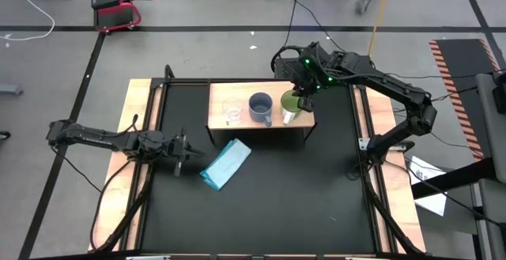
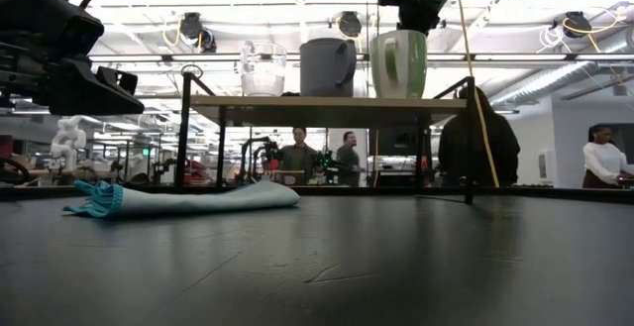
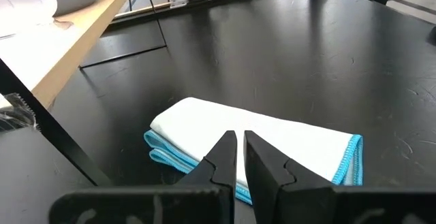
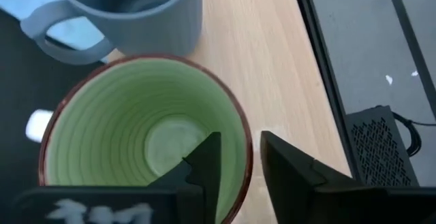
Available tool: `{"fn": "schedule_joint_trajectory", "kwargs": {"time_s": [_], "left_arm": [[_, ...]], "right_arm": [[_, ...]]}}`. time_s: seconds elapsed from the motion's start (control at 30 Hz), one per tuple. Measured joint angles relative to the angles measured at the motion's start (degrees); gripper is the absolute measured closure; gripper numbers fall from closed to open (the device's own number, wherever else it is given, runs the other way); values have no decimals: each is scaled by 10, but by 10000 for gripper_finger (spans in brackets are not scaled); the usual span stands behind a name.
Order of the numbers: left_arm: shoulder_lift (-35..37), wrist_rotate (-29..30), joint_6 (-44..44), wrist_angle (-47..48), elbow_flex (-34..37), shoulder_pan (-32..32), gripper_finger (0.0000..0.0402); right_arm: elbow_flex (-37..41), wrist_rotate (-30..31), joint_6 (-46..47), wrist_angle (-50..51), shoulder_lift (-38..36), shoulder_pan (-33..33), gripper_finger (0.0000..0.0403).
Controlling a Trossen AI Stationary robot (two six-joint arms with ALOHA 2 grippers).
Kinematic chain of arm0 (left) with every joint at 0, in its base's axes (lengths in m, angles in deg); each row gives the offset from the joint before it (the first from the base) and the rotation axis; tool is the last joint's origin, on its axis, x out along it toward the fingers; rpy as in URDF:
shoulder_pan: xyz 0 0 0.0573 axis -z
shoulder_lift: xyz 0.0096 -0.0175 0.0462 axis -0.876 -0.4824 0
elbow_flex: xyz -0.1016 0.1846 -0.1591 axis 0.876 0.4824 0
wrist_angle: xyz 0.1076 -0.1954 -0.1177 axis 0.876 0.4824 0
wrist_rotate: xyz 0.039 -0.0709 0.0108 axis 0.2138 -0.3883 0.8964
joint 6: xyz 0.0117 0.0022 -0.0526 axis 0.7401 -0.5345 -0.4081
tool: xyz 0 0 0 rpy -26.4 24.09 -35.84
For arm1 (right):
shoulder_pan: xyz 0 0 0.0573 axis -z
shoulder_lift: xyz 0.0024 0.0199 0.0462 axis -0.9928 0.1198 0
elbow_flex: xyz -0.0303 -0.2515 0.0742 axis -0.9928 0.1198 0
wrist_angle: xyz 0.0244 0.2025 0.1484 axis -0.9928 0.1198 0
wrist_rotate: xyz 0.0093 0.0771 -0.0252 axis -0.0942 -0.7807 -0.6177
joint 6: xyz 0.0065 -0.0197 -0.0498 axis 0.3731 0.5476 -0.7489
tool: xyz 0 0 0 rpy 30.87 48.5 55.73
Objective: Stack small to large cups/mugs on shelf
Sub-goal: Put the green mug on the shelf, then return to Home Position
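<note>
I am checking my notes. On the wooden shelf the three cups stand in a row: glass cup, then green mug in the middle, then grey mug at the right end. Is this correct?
Not quite. On the shelf the grey mug stands in the middle and the green mug at the right end, under the right gripper. The glass cup is first in the row, as you wrote. The high view shows this order, and the low view agrees.

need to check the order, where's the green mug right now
In the high view the green mug stands at the right end of the shelf, just right of the grey-blue mug, with the right gripper at its rim.
</note>
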Motion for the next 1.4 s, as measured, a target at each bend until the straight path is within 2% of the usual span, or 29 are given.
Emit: {"fn": "schedule_joint_trajectory", "kwargs": {"time_s": [0.3, 0.57, 0.83, 0.93, 1.07, 1.4], "left_arm": [[0, 0, -1, 0, 0, 0, 371], [0, 0, -3, 0, 0, 0, 371], [0, 0, 19, -14, 0, 0, 371], [0, 7, 18, -39, 0, 0, 371], [0, 55, -34, -60, 0, 0, 371], [1, 71, -34, -80, -1, 1, 398]], "right_arm": [[-11, 0, 0, -30, -10, 0, 251], [-43, 0, 9, -27, -71, -15, 240], [-42, 0, 9, 39, -164, -15, 288], [-21, 0, 17, 54, -200, -16, 328], [37, 0, 35, 58, -250, -26, 392], [243, 0, 59, -25, -426, -33, 401]]}}
